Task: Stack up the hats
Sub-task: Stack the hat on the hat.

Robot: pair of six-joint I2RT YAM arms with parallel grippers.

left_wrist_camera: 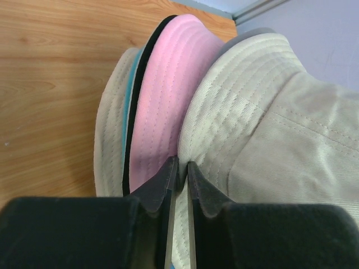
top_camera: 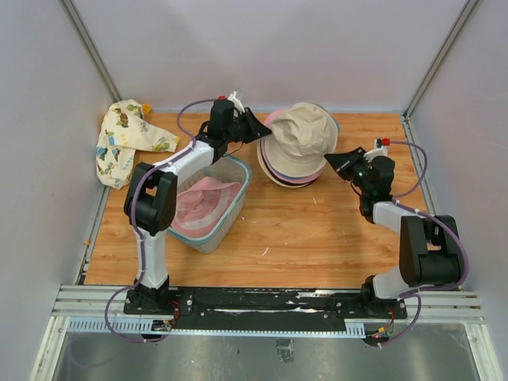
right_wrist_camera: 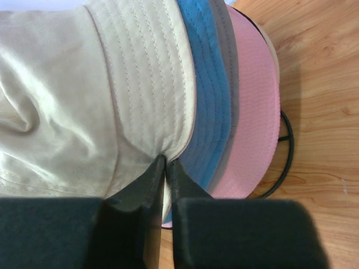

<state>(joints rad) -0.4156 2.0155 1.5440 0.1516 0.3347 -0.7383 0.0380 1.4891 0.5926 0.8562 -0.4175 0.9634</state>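
Observation:
A stack of hats (top_camera: 284, 171) lies at the back of the table, with a beige hat (top_camera: 305, 131) tilted on top. My left gripper (top_camera: 266, 131) pinches that hat's brim from the left. In the left wrist view its jaws (left_wrist_camera: 182, 165) stand a thin slit apart with the beige brim (left_wrist_camera: 235, 106) between them, and a pink brim (left_wrist_camera: 162, 95) lies beside. My right gripper (top_camera: 332, 161) holds the opposite side, shut on the beige brim (right_wrist_camera: 146, 78) in the right wrist view (right_wrist_camera: 166, 161). Below it show blue (right_wrist_camera: 210, 84) and pink (right_wrist_camera: 255, 112) brims. Another pink hat (top_camera: 202, 205) lies in the basket.
The blue-grey mesh basket (top_camera: 240, 173) stands left of the stack, under my left arm. A cream cloth with cartoon prints (top_camera: 127, 143) lies crumpled at the back left corner. White walls close in the table on three sides.

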